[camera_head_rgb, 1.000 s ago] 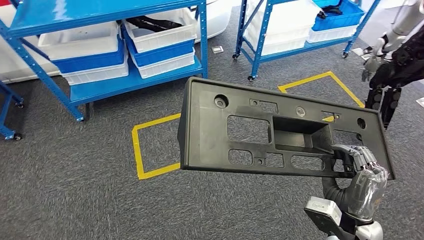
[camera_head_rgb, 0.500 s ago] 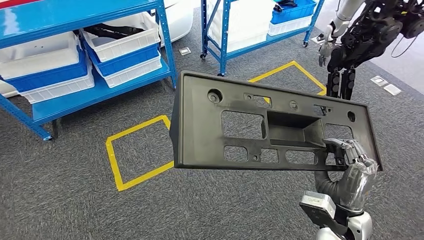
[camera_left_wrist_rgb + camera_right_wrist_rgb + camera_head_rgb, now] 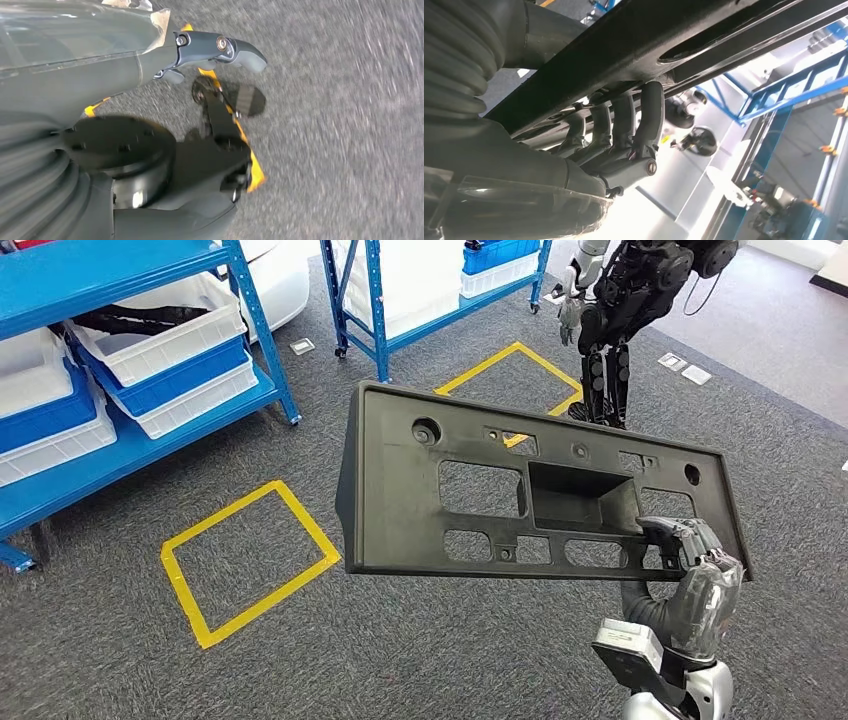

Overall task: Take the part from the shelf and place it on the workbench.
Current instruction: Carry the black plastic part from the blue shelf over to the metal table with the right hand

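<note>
The right hand (image 3: 695,585) holds the part (image 3: 520,495), a long, flat, dark grey plastic panel with rectangular cut-outs, round holes and a boxed recess near its middle, up in the air in front of the robot, above the grey carpet floor (image 3: 420,660). The hand grips the panel at its lower right corner, and in the right wrist view the dark fingers (image 3: 624,120) curl up over the panel's edge (image 3: 664,30), wrapped tight on it. The panel lies nearly level across the head view, tilted slightly down toward the right, and it hides a wide stretch of floor behind it. On the floor to the left lies a square outline of yellow tape (image 3: 250,560); a second yellow tape square (image 3: 505,365) lies farther off, partly covered by the panel's upper edge. A blue shelf rack (image 3: 140,360) stands at the left, carrying stacked white and blue bins (image 3: 165,350), and another blue rack (image 3: 430,295) stands behind it near the top of the view. Beyond the second square stands another dark-bodied robot (image 3: 625,300), well apart from the panel. The left hand (image 3: 210,50) hangs over the carpet with nothing in it, and its fingers look loosely spread.
</note>
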Tool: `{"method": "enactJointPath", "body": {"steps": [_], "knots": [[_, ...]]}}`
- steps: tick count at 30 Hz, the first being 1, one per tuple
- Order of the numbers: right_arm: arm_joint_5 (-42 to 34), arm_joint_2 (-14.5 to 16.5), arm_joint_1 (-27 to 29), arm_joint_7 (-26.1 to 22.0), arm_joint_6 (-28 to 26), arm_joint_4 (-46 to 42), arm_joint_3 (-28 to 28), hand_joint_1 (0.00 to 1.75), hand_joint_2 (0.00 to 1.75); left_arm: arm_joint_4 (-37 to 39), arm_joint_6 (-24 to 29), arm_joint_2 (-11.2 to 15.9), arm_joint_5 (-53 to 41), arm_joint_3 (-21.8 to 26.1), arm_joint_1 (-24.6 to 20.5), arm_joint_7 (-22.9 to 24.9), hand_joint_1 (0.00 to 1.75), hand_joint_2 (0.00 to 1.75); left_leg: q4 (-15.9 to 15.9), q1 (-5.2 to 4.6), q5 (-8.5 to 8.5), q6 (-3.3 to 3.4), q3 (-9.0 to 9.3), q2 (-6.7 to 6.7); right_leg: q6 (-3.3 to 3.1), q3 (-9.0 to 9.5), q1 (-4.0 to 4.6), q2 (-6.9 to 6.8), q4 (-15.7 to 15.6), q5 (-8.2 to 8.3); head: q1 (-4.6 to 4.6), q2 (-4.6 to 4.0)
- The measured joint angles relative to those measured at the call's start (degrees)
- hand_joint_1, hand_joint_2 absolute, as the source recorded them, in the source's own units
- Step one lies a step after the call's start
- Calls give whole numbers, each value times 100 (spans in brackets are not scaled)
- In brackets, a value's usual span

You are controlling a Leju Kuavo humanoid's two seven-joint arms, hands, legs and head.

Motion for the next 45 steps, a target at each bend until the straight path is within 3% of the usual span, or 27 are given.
{"method": "enactJointPath", "body": {"steps": [1, 3, 5, 7, 9, 10, 12, 14, 16, 17, 18, 20, 22, 24, 25, 26, 28, 29, 31, 33, 34, 36, 38, 40, 42, 44, 45], "knots": [[10, 10, -1, -4, 14, 11, 7, 175, 175, 0, -2, -3, 1, -1, -3, -7, 0, 175, 15, -12, -12, -35, 1, 51, -50, 12, 21, -3, -46, 12, -8, 0], [68, 50, 1, 0, 68, 37, 26, 175, 175, -1, 30, -11, 18, -1, -18, -6, 0, 175, 24, 16, -34, -94, 17, 114, -155, -38, 11, 137, -28, 36, -36, 0], [224, 150, -19, 55, 121, 65, 77, 175, 175, -2, 74, -10, 48, 2, -29, 7, 0, 175, 256, 61, -240, -142, -72, -128, -250, -63, -14, 278, -30, 69, -48, 0], [426, 295, -43, 143, 138, 125, 167, 175, 175, -2, 131, -1, 84, 7, -20, 39, 0, 175, 958, 72, -647, -150, -381, -479, -327, -81, 2, 414, -31, 93, -68, 0], [535, 406, -57, 188, 158, 224, 261, 175, 175, -2, 275, -1, 153, 31, -7, 50, 0, 175, 1654, 64, -899, -129, -722, -587, -367, -94, 48, 560, -29, 105, -74, 0], [540, 442, -71, 188, 194, 283, 305, 175, 175, -2, 417, -8, 208, 61, -5, 35, 0, 175, 1738, 62, -861, -107, -778, -602, -377, -97, 68, 641, -27, 111, -74, 0], [459, 505, -148, 143, 311, 417, 411, 175, 175, -1, 851, -42, 341, 164, -9, -10, 0, 175, 1238, 55, -500, -42, -562, -656, -383, -94, 92, 801, -23, 121, -73, 0], [301, 584, -311, 50, 435, 595, 565, 175, 175, 1, 1435, -94, 465, 299, -23, -35, 0, 175, 486, 51, -172, 28, -215, -911, -364, -106, 105, 947, -9, 134, -68, 0], [178, 673, -498, -20, 516, 787, 737, 175, 175, 1, 1886, -157, 535, 418, -43, -38, 0, 175, 163, 22, -92, 56, -73, -1072, -315, -156, 97, 1063, 0, 163, -74, 0], [149, 711, -573, -36, 536, 867, 807, 175, 175, 0, 1996, -192, 551, 461, -52, -38, 0, 175, 139, -1, -81, 62, -73, -1034, -277, -185, 93, 1116, -7, 185, -81, 0], [120, 745, -627, -46, 553, 937, 867, 175, 175, -1, 2082, -224, 556, 498, -64, -31, 0, 175, 112, -5, -50, 85, -69, -970, -246, -215, 80, 1127, -4, 200, -84, 0], [37, 779, -733, -70, 616, 1060, 966, 175, 175, 0, 2293, -287, 558, 557, -84, 35, 0, 175, 42, 1, 17, 138, -58, -849, -218, -336, 88, 933, 158, 127, -62, 0], [-99, 805, -908, -110, 758, 1218, 1099, 175, 175, 42, 2618, -363, 528, 589, -97, 246, 0, 175, 10, -4, 47, 167, -58, -682, -240, -642, 101, 639, 746, -157, -26, 0], [-231, 861, -1109, -146, 926, 1421, 1276, 175, 175, 176, 2843, -437, 426, 577, -103, 578, 0, 175, 12, -17, 47, 175, -74, -484, -231, -981, 99, 535, 1461, -436, -9, 0], [-286, 902, -1182, -154, 994, 1520, 1376, 175, 175, 259, 2884, -462, 355, 546, -106, 754, 0, 175, 13, -19, 46, 174, -80, -394, -199, -1033, 95, 517, 1604, -471, -8, 0], [-331, 945, -1238, -157, 1044, 1603, 1474, 175, 175, 331, 2896, -479, 295, 501, -107, 898, 0, 175, 15, -19, 43, 169, -83, -314, -153, -955, 88, 489, 1506, -416, -7, 0], [-393, 1030, -1332, -158, 1096, 1722, 1643, 175, 175, 429, 2905, -501, 214, 412, -112, 1066, 0, 175, 18, -23, 31, 146, -73, -195, -68, -485, 66, 303, 718, -153, -5, 0], [-422, 1065, -1383, -158, 1112, 1760, 1707, 175, 175, 468, 2911, -511, 192, 369, -117, 1105, 0, 175, 25, -38, 16, 120, -67, -151, -60, -254, 76, 184, 322, -36, -6, 0], [-514, 1117, -1495, -156, 1146, 1823, 1824, 175, 175, 538, 2926, -529, 151, 265, -127, 1277, 0, 175, 37, -66, -3, 60, -57, -76, -120, -63, 97, 66, -51, 71, -12, 0], [-635, 1137, -1599, -164, 1187, 1873, 1932, 175, 175, 588, 2938, -562, 134, 131, -132, 1573, 0, 175, 28, -59, -8, -4, -43, 17, -202, -88, 108, 183, -70, 106, -18, 0], [-688, 1138, -1647, -178, 1203, 1896, 1972, 175, 175, 605, 2940, -581, 135, 66, -133, 1692, 0, 175, 48, -38, -38, -40, -44, -11, -237, -88, 95, 245, -84, 122, -21, 0], [-769, 1142, -1761, -219, 1221, 1946, 2015, 175, 175, 635, 2941, -626, 150, -36, -128, 1779, 0, 175, 379, -2, -280, -99, -177, -265, -326, -82, 50, 356, -112, 160, -45, 0], [-828, 1145, -1891, -251, 1223, 2005, 2051, 175, 175, 661, 2941, -658, 199, -98, -126, 1758, 0, 175, 1155, 16, -693, -123, -527, -540, -376, -92, 45, 462, -116, 176, -71, 0], [-856, 1143, -1982, -260, 1223, 2067, 2083, 175, 175, 681, 2940, -673, 248, -122, -124, 1727, 0, 175, 1760, 21, -871, -133, -832, -598, -390, -96, 58, 597, -114, 184, -75, 0], [-869, 1142, -2031, -260, 1223, 2126, 2104, 175, 175, 700, 2940, -679, 258, -137, -124, 1713, 0, 175, 1497, 43, -588, -128, -738, -626, -393, -90, 59, 753, -103, 191, -75, 0], [-873, 1143, -2078, -260, 1223, 2167, 2117, 175, 175, 716, 2940, -688, 259, -151, -123, 1708, 0, 175, 681, 90, -183, -131, -364, -857, -380, -104, 61, 898, -66, 190, -76, 0], [-874, 1144, -2107, -260, 1223, 2182, 2121, 175, 175, 722, 2940, -696, 260, -156, -125, 1707, 0, 175, 376, 107, -73, -131, -229, -982, -357, -131, 69, 960, -43, 192, -72, 0]]}}
